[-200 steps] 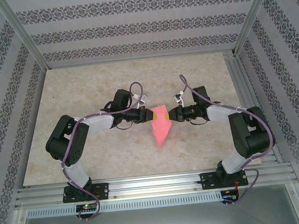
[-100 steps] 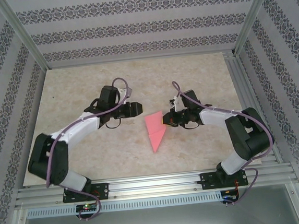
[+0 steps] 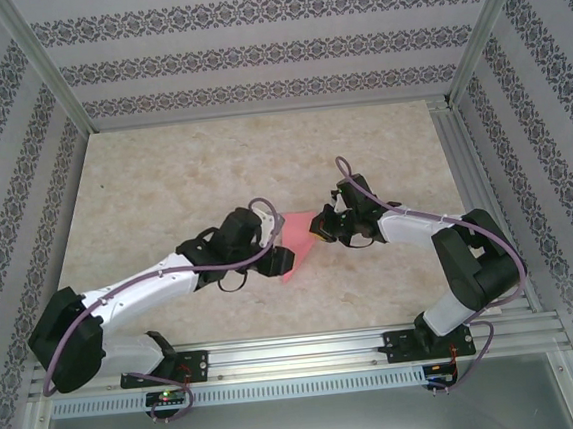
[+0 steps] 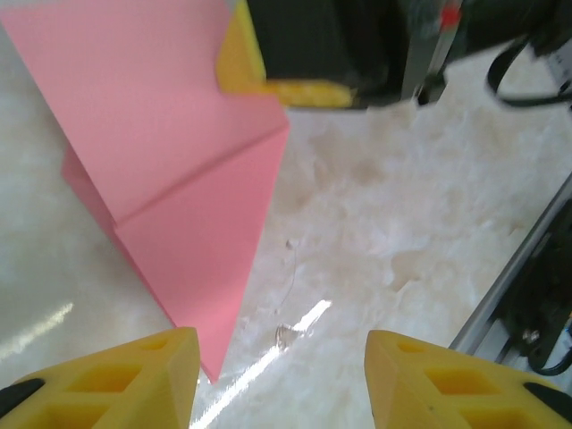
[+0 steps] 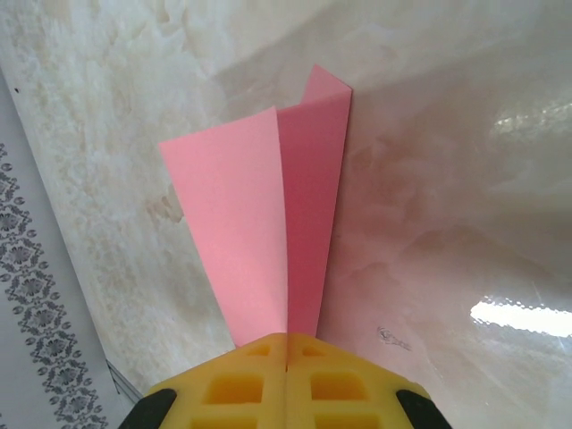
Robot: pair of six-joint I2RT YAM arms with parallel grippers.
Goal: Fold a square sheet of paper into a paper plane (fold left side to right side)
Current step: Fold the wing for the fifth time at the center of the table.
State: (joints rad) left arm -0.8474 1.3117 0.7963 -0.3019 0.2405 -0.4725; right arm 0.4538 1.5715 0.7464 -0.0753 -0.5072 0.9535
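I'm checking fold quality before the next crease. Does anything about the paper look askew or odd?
Yes. The paper, pinched in the shut right end effector, is not lying closed: its folded layers fan apart away from the grip, one flap standing off the other. The open left end effector hovers by its pointed tip.

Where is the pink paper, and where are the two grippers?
paper point(image 4: 179, 170): left wrist view, middle of its folded face.
left gripper point(image 4: 281, 384): left wrist view, gap between its open fingers.
right gripper point(image 5: 286, 347): right wrist view, shut tips pinching the paper.

White-and-black arms point(image 3: 142, 282), purple cables point(image 3: 261, 204), yellow jaws
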